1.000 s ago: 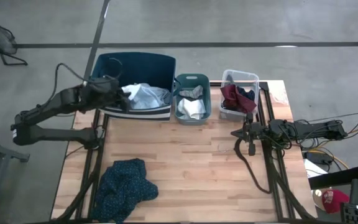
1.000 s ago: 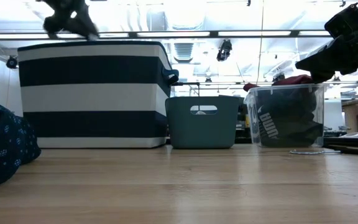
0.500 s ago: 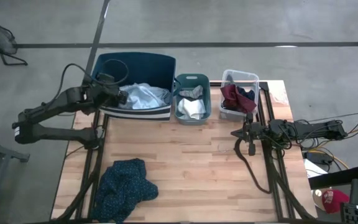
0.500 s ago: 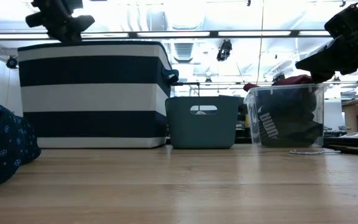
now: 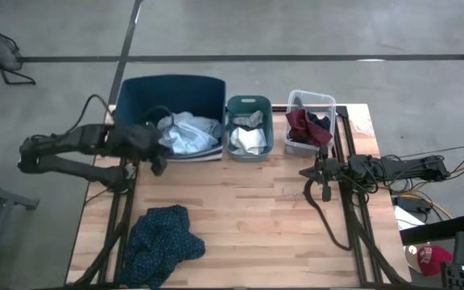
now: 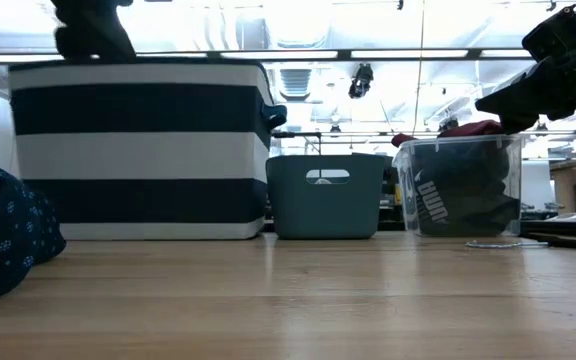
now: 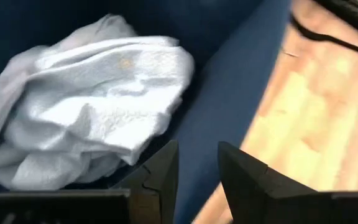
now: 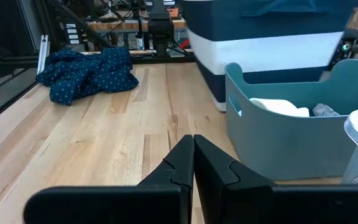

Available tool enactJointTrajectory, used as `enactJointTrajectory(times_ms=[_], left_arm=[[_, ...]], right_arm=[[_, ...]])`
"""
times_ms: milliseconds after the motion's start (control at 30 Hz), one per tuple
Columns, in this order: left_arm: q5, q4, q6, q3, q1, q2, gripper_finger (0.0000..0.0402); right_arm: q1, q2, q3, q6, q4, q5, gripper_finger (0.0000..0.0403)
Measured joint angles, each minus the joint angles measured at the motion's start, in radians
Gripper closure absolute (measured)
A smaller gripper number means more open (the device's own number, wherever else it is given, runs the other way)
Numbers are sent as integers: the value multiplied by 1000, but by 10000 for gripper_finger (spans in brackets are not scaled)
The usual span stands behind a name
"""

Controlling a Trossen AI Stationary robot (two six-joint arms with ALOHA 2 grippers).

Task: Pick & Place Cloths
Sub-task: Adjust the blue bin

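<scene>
— What colours are the cloths?
— Pale blue-grey cloth in the navy-and-white striped bin; dark teal dotted cloth on the light wood table.
— And the others?
— White cloth in the teal bin, maroon cloth in the clear bin.

worktop: pale wood planks | striped navy-and-white bin: far left | teal bin: beside it, middle | clear bin: far right | floor: grey concrete
</scene>
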Motion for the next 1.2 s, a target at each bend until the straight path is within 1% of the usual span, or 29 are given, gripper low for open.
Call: enactJointTrajectory(times_ms=[100, 167, 233, 333, 367, 400, 433, 467, 567, 600, 633, 733, 833, 1033, 1100, 1200], left_arm=[[-108, -2, -59, 6, -145, -6, 285], [-190, -7, -43, 20, -235, -6, 285], [-307, -11, -32, 39, -314, -6, 285], [-518, -16, -79, 63, -391, -6, 285], [-570, -13, -70, 71, -410, -3, 285], [-592, 2, -52, 76, -431, 0, 285], [-586, 17, -30, 79, -450, 1, 285], [-547, 35, -12, 78, -468, 2, 284], [-337, 100, 17, 46, -501, 19, 285], [-296, 112, 15, 30, -511, 32, 285], [-284, 114, 1, 11, -522, 47, 286], [-299, 68, -81, -62, -535, 104, 293], [-328, 29, -104, -125, -528, 162, 309], [-576, -11, -120, -186, -524, 237, 359], [-617, -5, -110, -202, -511, 249, 376], [-628, -5, -72, -220, -448, 258, 395]], right_arm=[[0, 0, 0, -1, 0, 0, 394], [0, 0, 0, 0, 0, 0, 394], [0, 0, 0, -1, 0, 0, 394], [0, 0, 0, 0, 0, 0, 394], [0, 0, 0, -1, 0, 0, 394], [0, 0, 0, -1, 0, 0, 394], [0, 0, 0, -1, 0, 0, 394], [0, 0, 0, 0, 0, 0, 394], [0, 0, 0, -1, 0, 0, 394], [0, 0, 0, -1, 0, 0, 394], [0, 0, 0, 0, 0, 0, 394], [0, 0, 0, -1, 0, 0, 394], [0, 0, 0, 0, 0, 0, 394], [0, 0, 0, -1, 0, 0, 394], [0, 0, 0, 0, 0, 0, 394], [0, 0, 0, -1, 0, 0, 394]])
